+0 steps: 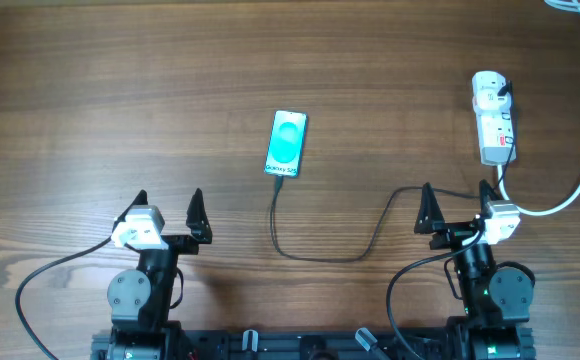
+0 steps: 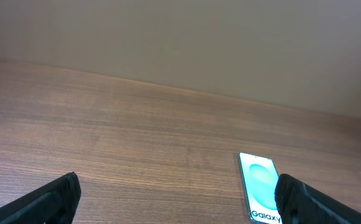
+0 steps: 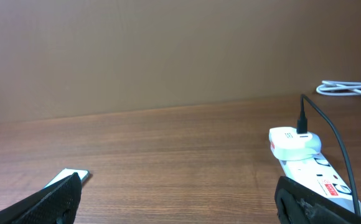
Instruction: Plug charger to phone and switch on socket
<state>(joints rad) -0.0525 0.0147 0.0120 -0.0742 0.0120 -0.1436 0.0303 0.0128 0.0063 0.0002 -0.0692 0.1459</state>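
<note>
At lower left of the overhead view, my left gripper (image 1: 169,210) is spread and empty. The phone (image 1: 287,143) lies at centre frame, up and to its right, well apart. The charger (image 1: 320,257) loops rightward from the phone's lower edge. Its tip touches the phone, though I cannot tell if it is seated. At lower right, my right gripper (image 1: 457,205) is spread and empty, with the socket (image 1: 493,120) near above it. I judge the switch comes next: reach up and press its red mark.
</note>
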